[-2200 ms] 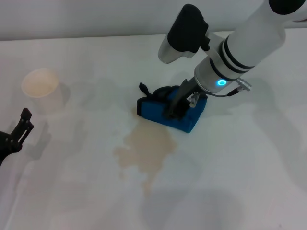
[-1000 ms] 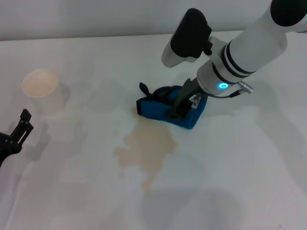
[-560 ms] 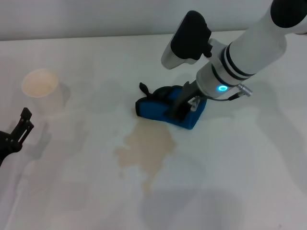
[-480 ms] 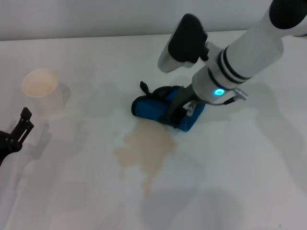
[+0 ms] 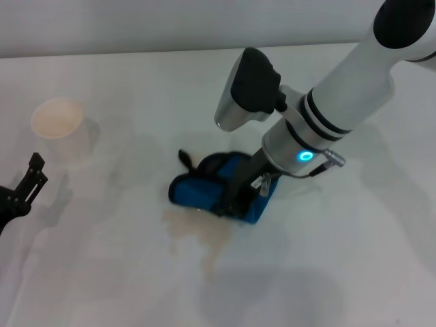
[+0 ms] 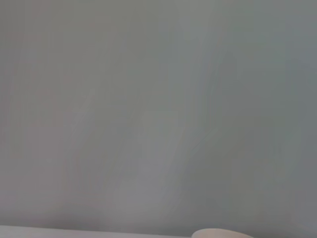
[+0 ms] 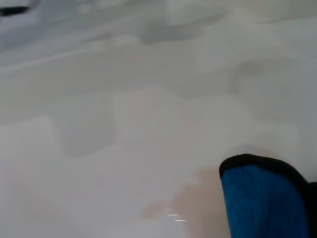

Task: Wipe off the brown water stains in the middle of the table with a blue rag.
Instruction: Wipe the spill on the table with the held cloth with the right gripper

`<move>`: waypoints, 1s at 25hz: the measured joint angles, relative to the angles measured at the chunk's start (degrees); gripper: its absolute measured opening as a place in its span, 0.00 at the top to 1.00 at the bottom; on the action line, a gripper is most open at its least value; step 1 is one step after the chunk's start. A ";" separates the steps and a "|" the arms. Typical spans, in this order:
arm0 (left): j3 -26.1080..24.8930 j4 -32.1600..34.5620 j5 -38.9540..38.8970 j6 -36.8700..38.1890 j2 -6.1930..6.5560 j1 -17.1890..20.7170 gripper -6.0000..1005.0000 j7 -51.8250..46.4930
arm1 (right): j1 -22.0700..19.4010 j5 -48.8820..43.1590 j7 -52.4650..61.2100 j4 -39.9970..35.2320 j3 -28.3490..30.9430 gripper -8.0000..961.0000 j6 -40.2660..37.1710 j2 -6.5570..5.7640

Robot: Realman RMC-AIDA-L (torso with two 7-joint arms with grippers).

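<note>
two right fingers (image 5: 240, 194) pinch blue rag (image 5: 204, 191).

Right arm (image 5: 344, 75): glossy white tube, black joint at upper end, black bands ringing the wrist; a round cyan light is seen there. A white-and-black camera housing (image 5: 246, 88) is mounted beside it. Right gripper (image 5: 242, 194): dark fingers. Left gripper (image 5: 20, 191): black, angular

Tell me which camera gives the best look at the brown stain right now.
The head view: it shows the brown water stains spread on the table, partly under the blue rag held by the right gripper. The right wrist view catches only a pale patch beside the rag's corner. The left wrist view shows none.
</note>
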 joint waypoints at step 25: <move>0.06 -3.72 0.08 0.51 0.11 -2.72 0.11 0.00 | -1.57 14.74 -4.26 4.36 -10.49 0.95 4.27 0.00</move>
